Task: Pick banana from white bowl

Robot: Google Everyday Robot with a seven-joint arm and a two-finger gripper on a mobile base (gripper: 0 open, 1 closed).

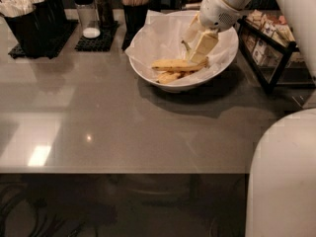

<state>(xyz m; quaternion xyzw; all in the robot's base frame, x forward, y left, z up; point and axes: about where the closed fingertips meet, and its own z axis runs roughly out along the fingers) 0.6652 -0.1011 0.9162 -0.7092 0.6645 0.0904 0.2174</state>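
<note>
Currently I hold the end effector low inside the white bowl at one end of the banana, positioned for lifting, though I cannot tell whether it grips.

Looks down and forward across the table from above its near edge, fairly close, perhaps from the robot's head; gripper at upper right, over the white bowl.
</note>
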